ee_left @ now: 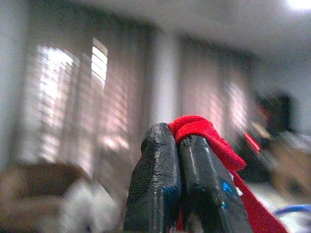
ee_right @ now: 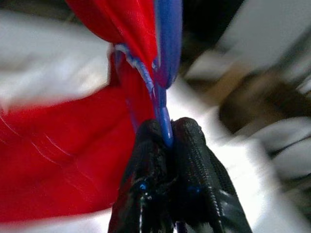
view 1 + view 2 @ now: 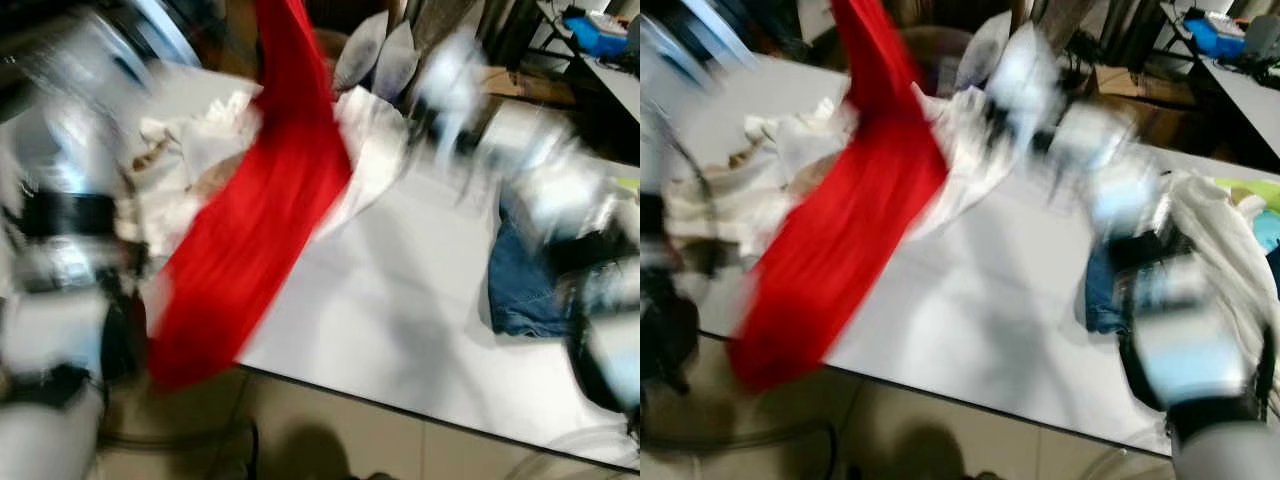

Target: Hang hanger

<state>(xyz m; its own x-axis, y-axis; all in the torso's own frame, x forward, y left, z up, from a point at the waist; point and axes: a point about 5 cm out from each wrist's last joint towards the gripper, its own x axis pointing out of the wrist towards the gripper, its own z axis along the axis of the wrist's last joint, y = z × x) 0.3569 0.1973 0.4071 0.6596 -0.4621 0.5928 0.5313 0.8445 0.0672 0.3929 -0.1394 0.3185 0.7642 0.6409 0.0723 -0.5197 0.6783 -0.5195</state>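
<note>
Both pincers loaded, red garment (image 3: 250, 220) aloft over the table (image 3: 400, 310).
Right gripper (image 2: 167, 138) pinches the blue hanger (image 2: 163, 73); left gripper (image 1: 177, 141) pinches red cloth. Keep both grips firm; lift evenly toward the rail.

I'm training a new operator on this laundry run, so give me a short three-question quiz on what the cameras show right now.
1. True or false: the left gripper is shut on the red cloth.
2. What is clamped between the fingers of the right gripper?
A. a blue hanger
B. a white towel
C. a pair of jeans
3. Fill in: the blue jeans lie on the white ____.

Key:
1. True: the red cloth bunches at the closed fingertips.
2. A: the blue hanger runs up from the closed fingers into the red cloth.
3. table
</note>
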